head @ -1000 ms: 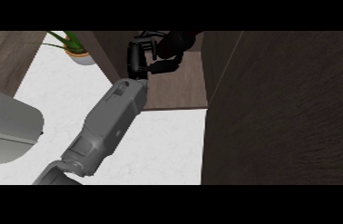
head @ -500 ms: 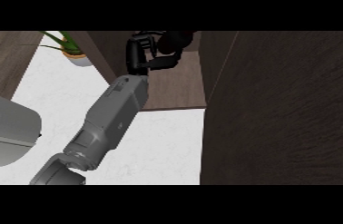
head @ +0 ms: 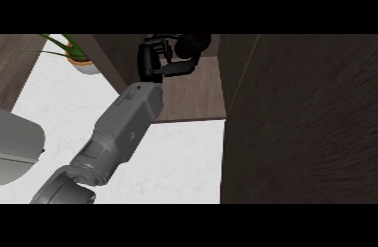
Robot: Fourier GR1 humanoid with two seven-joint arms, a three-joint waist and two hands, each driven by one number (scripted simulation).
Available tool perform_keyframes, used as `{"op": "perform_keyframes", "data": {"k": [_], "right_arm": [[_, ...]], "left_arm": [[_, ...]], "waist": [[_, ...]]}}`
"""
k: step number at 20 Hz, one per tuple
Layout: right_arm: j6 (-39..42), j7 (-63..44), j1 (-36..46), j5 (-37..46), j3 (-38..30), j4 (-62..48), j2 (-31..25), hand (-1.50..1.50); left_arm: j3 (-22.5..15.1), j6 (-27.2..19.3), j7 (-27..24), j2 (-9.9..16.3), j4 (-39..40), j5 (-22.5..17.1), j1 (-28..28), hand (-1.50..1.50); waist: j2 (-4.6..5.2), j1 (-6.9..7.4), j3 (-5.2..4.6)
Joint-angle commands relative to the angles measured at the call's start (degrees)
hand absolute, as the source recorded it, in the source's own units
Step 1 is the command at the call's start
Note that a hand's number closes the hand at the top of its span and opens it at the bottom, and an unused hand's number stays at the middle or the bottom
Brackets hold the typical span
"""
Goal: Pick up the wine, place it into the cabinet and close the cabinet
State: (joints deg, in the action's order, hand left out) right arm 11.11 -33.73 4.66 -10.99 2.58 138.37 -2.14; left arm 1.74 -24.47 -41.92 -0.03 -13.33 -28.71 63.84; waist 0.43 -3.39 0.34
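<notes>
A dark wood cabinet door (head: 303, 121) fills the right half of the frame from top to bottom, its inner edge running down from the upper middle. Left of it, the white speckled worktop (head: 181, 156) spreads across the lower middle and up the left side. The open cabinet (head: 193, 98) shows in the upper middle as a brown shelf floor between dark side walls. A grey forearm (head: 122, 133) rises from the lower left corner of the frame and slants up into the cabinet opening. A grey rounded object (head: 16, 151) sits at the left edge; what it is cannot be told. At the top middle the left hand (head: 156, 61) is inside the cabinet, its fingers curled round the wine (head: 193, 45), a dark bottle of which only a rounded part shows just right of the hand, over the shelf. A small potted plant (head: 77, 58) with green leaves stands on the worktop in the upper left.
</notes>
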Motion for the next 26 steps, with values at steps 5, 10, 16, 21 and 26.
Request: {"op": "perform_keyframes", "data": {"k": [5, 10, 16, 21, 26], "right_arm": [[1.3, 0.6, -2.7, -3.3, -1.1, 3.2, -0.5, -1.50], [-0.4, 0.2, 0.4, -2.8, -1.6, 2.1, 0.0, -1.50], [1.0, 1.1, -3.4, -1.7, 0.4, 4.0, -0.2, -1.50], [1.4, 0.3, -3.4, -2.7, -0.3, 5.0, -0.9, -1.50], [0.4, 0.6, 0.3, -2.0, -0.4, 2.4, -0.4, -1.50]], "left_arm": [[1.7, -0.9, -0.6, 1.1, 5.0, 0.4, 0.4, 1.50], [1.0, -2.9, 0.2, 1.3, 6.5, 1.9, 0.9, -1.50], [0.9, -3.4, -1.3, 2.2, 7.9, 3.0, -0.1, -1.50], [0.4, -4.8, -1.4, 2.5, 8.9, 4.3, -0.2, -1.50], [1.8, -5.4, -5.1, 1.8, 8.0, 3.5, -1.9, -1.50]], "waist": [[0.63, 0.06, -0.35], [0.50, 0.65, -0.36], [0.83, -0.42, -0.37], [0.96, -0.99, -0.39], [1.27, -0.89, -0.46]]}}
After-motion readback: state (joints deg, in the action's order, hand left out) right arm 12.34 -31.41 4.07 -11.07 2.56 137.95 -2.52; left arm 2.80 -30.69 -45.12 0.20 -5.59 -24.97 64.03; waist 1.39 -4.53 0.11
